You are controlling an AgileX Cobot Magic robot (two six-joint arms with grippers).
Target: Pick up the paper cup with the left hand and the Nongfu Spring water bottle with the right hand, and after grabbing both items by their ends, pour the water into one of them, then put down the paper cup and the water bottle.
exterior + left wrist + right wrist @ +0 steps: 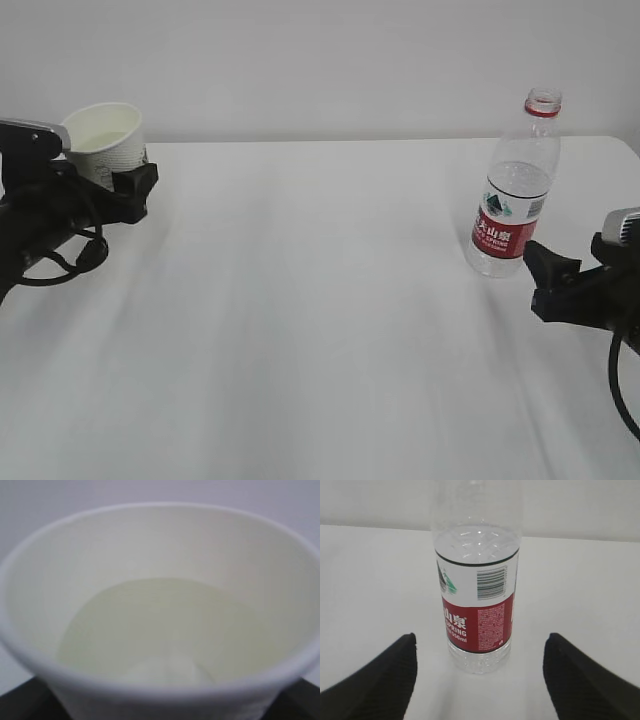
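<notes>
**A:** So the paper cup (108, 142) is way out at 9 o'clock, upright as far as I can tell, and the left claw (120, 180) is hugging around its lower half. Its own camera is just staring into the cream inside of the cup. Whether it's actually squeezing or only bracketing it, I can't tell; the jaws are standing wide either way.

**B:** And the Nongfu Spring water bottle (515, 190)?

**A:** Standing upright at about 3 o'clock, cap off, red neck ring showing, the water (477, 542) coming roughly up to the top of the label. The right claw (480, 680) is wide open and holding nothing, with the bottle centred ahead of it, clear of both jaws.

**B:** So the step is closing in on the bottle?

**A:** No, the right claw is standing still; the step is with the left, at the cup. If the left does have hold of the cup and it's up off the table, I'd be lowering it until it stands there, then opening gently.

**B:** Can you read the label?

**A:** Red band, white Chinese characters, "SPRING" under them, a volume figure ending in "ml", a barcode and a green mountain logo. The small print is too tiny.
</notes>
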